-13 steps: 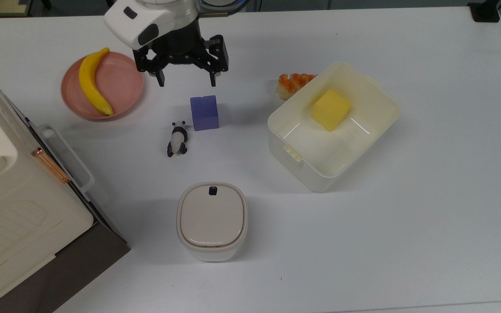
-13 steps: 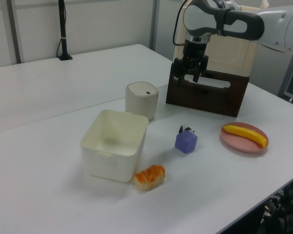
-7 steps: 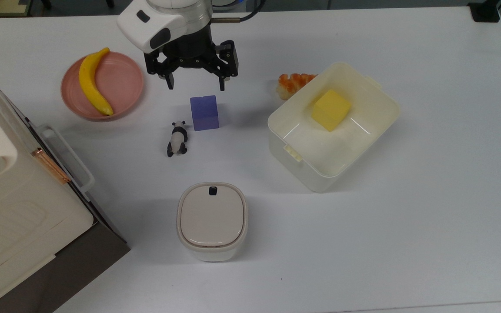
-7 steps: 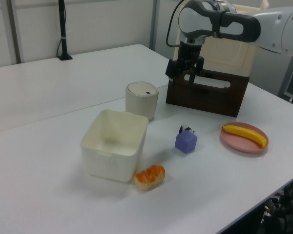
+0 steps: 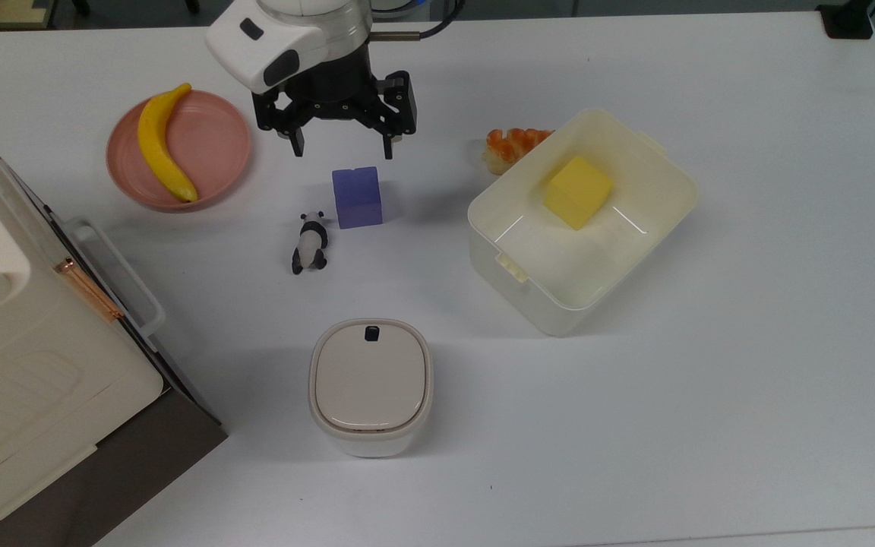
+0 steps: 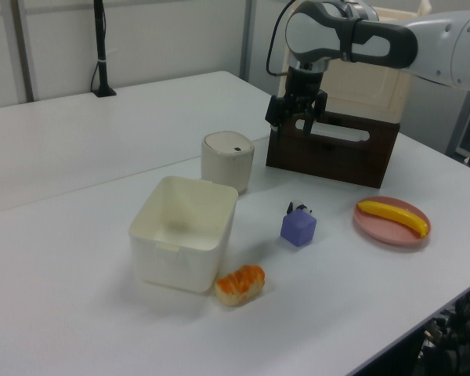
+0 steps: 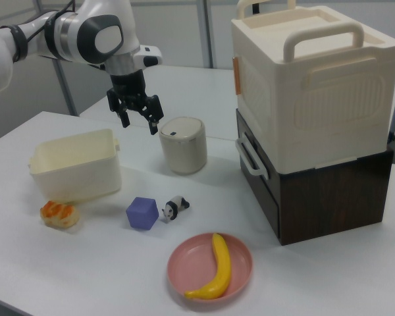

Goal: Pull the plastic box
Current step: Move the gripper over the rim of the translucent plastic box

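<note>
My end effector [image 5: 342, 147] hangs spread wide above the table [image 5: 749, 380], well apart from the plastic box [image 5: 639, 251] at the top view's right; I should hook its rim squarely.

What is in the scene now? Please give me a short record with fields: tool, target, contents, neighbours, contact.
tool: tool open, raised above the table, beyond the purple block
target: plastic box, lid off
contents: yellow block
neighbours: orange food toy at the box's far corner; lidded container; panda figure; banana on pink plate
contact: none between tool and box
</note>
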Robot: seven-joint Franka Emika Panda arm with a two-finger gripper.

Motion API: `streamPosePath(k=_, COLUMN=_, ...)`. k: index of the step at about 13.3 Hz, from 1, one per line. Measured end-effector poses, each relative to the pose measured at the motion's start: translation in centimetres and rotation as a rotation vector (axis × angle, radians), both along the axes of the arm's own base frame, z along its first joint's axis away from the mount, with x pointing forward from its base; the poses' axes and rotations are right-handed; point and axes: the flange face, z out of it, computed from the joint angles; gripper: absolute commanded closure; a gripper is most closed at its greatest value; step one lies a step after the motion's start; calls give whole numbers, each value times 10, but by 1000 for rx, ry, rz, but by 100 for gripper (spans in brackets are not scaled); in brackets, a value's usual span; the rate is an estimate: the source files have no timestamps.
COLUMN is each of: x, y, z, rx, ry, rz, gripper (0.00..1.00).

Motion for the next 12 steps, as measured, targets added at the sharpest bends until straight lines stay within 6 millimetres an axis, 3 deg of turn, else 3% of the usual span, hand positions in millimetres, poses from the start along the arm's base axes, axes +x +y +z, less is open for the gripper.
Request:
streamPosePath(k=2, x=0, y=14, z=-2, rx=0, ry=4, rz=27, gripper=0)
streamPosePath(k=8, x=-4, y=116, z=-37, rx=-8, ry=61, rz=164, gripper=0)
streamPosePath(k=12, x=-19, y=163, z=-66, rx=11, ry=124, rz=58, gripper=0)
